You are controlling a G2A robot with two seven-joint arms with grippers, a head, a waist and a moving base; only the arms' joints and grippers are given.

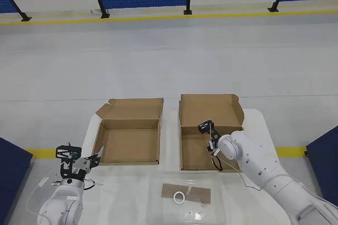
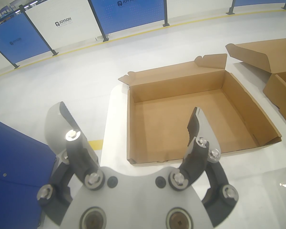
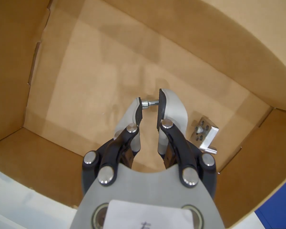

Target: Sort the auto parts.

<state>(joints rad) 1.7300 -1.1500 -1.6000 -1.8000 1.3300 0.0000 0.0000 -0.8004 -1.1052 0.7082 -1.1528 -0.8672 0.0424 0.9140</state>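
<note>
- Right tool (image 3: 150, 102) is pinching a small bolt (image 3: 147, 102) end to end over the right box (image 3: 145, 8), where a metal block (image 3: 203, 135) lies near a corner.
- Left tool (image 2: 128, 110) gapes wide, empty, just beside the left box (image 2: 176, 82).
- My worry: gripped only by its ends, the bolt could swivel loose and bounce out.

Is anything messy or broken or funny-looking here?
Nothing stands out. The left box and right box sit open and whole on the table. The right pincer holds a small bolt over the right box, where a metal block lies near a corner. The left pincer is open by the left box.
</note>
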